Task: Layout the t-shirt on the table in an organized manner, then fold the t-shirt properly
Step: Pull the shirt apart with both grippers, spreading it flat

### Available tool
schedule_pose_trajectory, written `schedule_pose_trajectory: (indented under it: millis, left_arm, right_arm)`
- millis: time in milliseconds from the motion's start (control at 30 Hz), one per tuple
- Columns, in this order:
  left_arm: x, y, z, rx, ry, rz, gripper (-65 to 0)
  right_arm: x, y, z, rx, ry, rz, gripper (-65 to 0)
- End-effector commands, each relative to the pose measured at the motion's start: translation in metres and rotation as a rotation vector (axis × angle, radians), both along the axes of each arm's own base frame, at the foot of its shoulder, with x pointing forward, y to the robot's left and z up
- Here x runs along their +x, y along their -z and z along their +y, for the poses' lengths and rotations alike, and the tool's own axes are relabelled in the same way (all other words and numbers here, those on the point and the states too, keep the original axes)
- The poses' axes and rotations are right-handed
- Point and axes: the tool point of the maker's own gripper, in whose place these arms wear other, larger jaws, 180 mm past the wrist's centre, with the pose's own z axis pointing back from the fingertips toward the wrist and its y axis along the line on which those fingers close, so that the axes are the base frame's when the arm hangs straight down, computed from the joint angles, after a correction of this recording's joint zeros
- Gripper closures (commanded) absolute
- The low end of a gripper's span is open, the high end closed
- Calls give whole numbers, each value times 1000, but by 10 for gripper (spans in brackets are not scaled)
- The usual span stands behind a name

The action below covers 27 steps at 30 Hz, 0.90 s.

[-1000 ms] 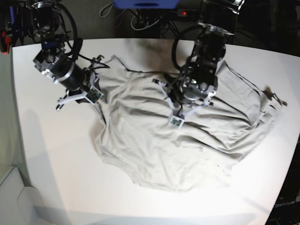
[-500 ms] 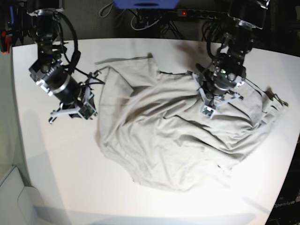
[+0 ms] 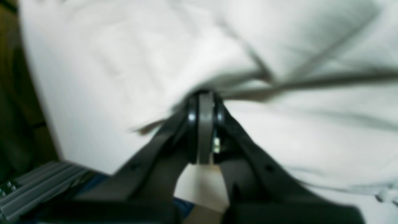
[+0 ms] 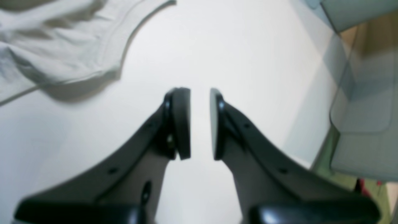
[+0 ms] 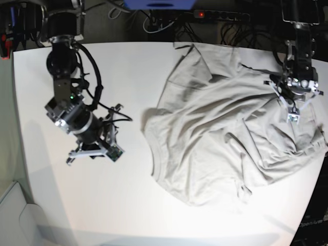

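Observation:
The light grey-beige t-shirt [image 5: 220, 128] lies rumpled on the right half of the white table [image 5: 154, 215], its hem toward the front. My left gripper [image 5: 293, 110] is at the shirt's far right edge. In the left wrist view its jaws [image 3: 203, 99] are shut on a bunched fold of the t-shirt [image 3: 279, 46]. My right gripper [image 5: 95, 152] hangs over bare table, left of the shirt and apart from it. In the right wrist view it [image 4: 200, 93] stands open by a narrow gap with nothing between the pads, and a corner of the t-shirt [image 4: 62, 46] lies at the upper left.
A power strip with a red light [image 5: 201, 14] and cables lie behind the table's back edge. A pale bin [image 4: 360, 102] stands beyond the table edge in the right wrist view. A white box [image 5: 15, 215] sits at the front left corner.
My left arm has dragged the shirt to the right across the table. My right gripper has let go of the shirt, opened slightly and moved toward the front.

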Motion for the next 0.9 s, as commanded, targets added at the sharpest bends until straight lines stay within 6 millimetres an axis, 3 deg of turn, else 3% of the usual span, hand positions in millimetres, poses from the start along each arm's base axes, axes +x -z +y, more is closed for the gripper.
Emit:
schedule_pose_trajectory:
  millis: [0,167,300,467,733,867]
  left_arm:
    - [11,-19,13,32,-13,-58,-1]
    - [20,-41,16,38,-30,-127,-1]
    - [31,-60,-6,15,-1,-203,-1]
    - [37,-78,-31,-18,24,-283,-1]
    - [18,-95,-37,-49,-41,-360,-1]
    - [6,-88,-36,-43,-41,-331,-1]
  right_arm:
    - [8,-12,12,14,-38,-34,-126]
    - [23,-6,45,63,-70,3,-126]
    - [40,1,67,109,-78,48,-122]
    - [55,27,90,150,-95,151,-121]
    - [57,78,124,267,-140,296,-120]
    - [54,102,119,275,-132,355,-120]
